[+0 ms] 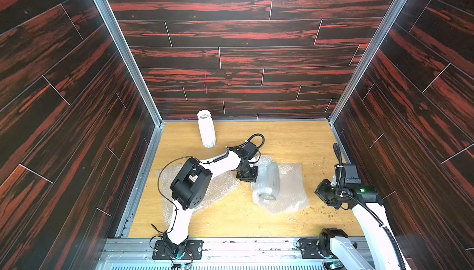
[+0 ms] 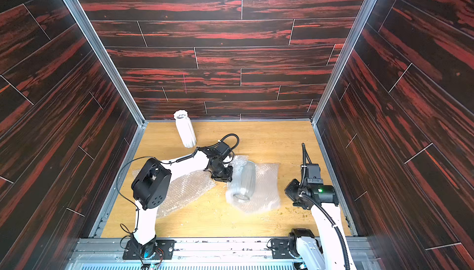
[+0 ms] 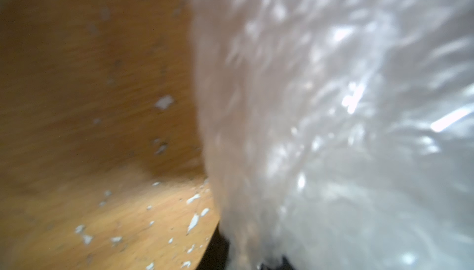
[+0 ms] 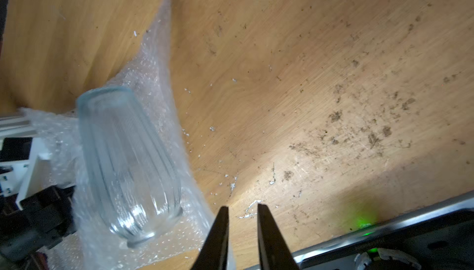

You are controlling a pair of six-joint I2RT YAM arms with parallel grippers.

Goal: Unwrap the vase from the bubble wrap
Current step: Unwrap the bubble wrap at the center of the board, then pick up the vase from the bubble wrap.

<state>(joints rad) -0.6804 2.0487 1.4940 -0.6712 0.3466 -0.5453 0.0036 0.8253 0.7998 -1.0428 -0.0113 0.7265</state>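
In both top views the left gripper (image 1: 247, 177) points down at the edge of the wrap (image 1: 292, 186), just beside the vase (image 1: 268, 181), which lies on its side on that sheet. A second sheet (image 1: 218, 191) lies under the left arm (image 1: 220, 166).

Left wrist view: blurred wrap fills the right part of the frame. Jaws slightly apart.

Right wrist view: the right gripper (image 4: 242, 206) has its jaws slightly apart, empty, above the table (image 4: 307, 76) near the wrap.
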